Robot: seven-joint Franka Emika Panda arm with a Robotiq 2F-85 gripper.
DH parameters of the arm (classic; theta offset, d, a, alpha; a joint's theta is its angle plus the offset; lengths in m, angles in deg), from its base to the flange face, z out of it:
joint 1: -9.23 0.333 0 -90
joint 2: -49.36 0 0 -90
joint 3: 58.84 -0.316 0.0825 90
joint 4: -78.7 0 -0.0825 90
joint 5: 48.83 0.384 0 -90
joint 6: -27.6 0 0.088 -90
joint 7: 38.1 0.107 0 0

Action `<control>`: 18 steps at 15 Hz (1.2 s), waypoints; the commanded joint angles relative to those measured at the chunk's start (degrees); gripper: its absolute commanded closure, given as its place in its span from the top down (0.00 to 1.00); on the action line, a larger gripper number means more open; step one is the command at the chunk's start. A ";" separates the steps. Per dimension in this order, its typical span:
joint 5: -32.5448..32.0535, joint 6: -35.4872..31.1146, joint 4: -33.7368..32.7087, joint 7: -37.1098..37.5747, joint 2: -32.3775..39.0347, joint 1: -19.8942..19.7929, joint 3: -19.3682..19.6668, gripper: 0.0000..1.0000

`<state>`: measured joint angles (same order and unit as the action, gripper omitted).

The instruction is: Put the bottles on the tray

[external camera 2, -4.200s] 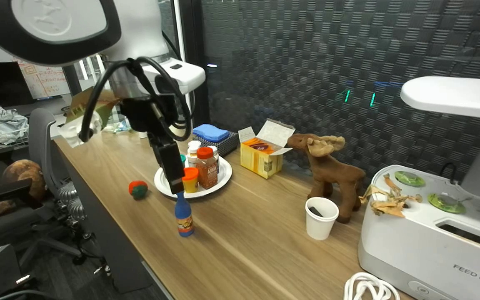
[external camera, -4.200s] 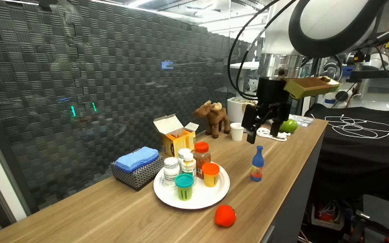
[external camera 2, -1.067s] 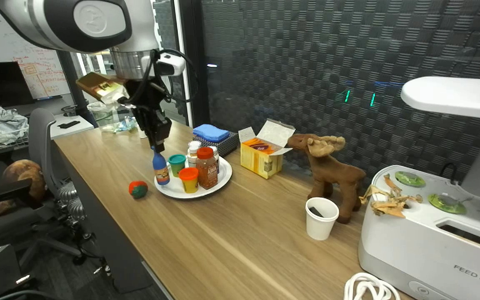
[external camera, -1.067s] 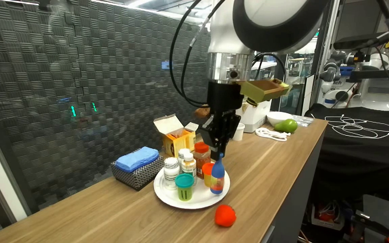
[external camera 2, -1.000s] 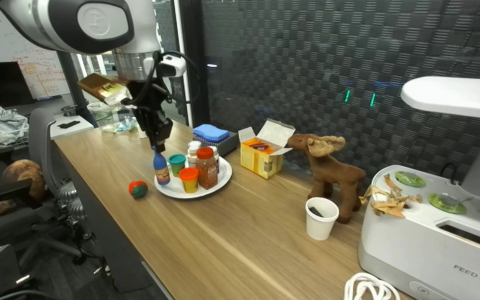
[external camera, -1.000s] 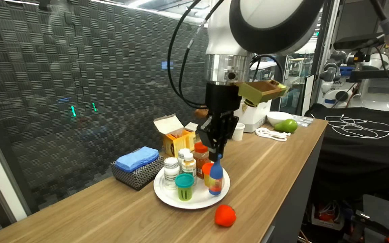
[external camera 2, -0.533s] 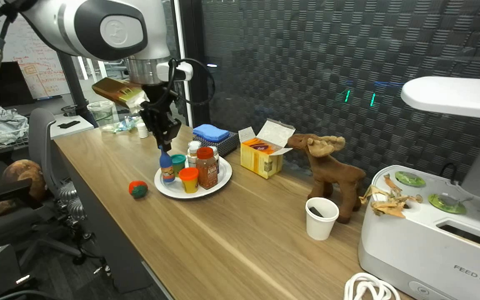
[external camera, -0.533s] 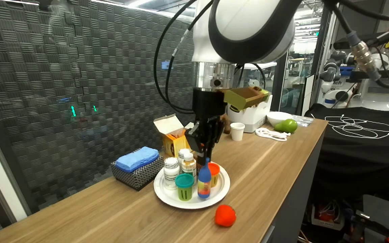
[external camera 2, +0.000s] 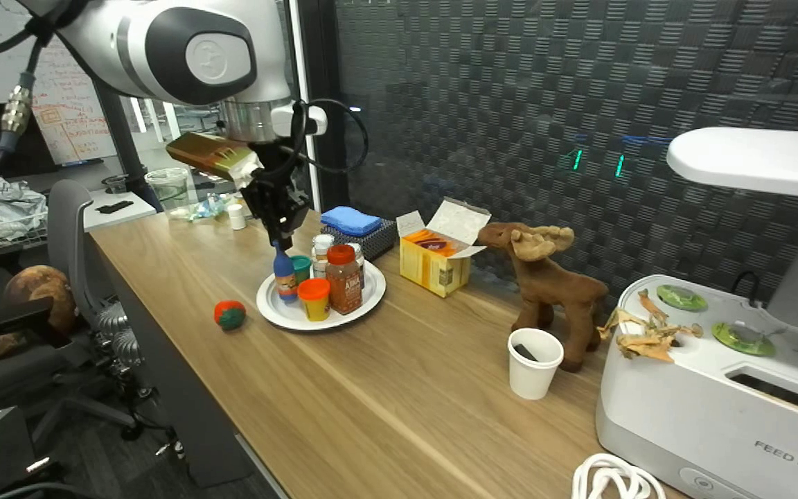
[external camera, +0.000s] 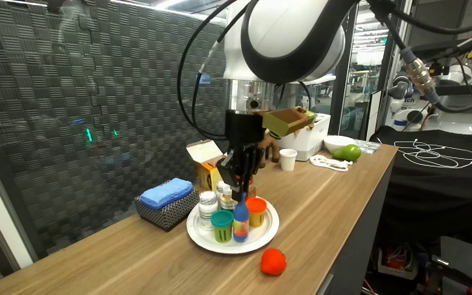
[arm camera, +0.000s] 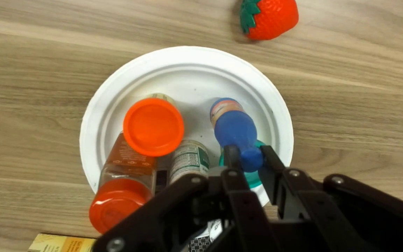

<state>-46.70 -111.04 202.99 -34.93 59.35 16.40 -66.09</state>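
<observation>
1. Where the gripper [arm camera: 249, 154] pinches its slim neck, jaws nearly together, a blue bottle [external camera: 241, 216] is upright, base over the white plate [arm camera: 187, 54], contact unclear.
2. Low down, yellow and red band it.
3. On the plate: orange-lidded tub [external camera: 256, 215], teal-lidded tub [external camera: 222, 229], white-capped bottles [external camera: 207, 209], red-capped jar [external camera 2: 346, 287].

One plate [arm camera: 187, 56] bears three colour-lidded jars [external camera 2: 345, 284] and, partly hidden, apparently three white-capped bottles [external camera: 208, 211]; there are also one blue bottle [external camera: 241, 221], one strawberry [arm camera: 274, 18], one yellow carton [external camera 2: 433, 265], one cup [external camera 2: 533, 371].
</observation>
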 commanded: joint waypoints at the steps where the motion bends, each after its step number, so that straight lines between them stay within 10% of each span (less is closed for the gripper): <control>1: -3.64 0.59 -2.47 1.03 1.41 0.61 0.66 0.07; 18: -4.63 0.56 -5.67 0.69 4.74 0.77 0.40 0.06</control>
<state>-51.23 -111.07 199.41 -34.71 63.06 16.50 -65.82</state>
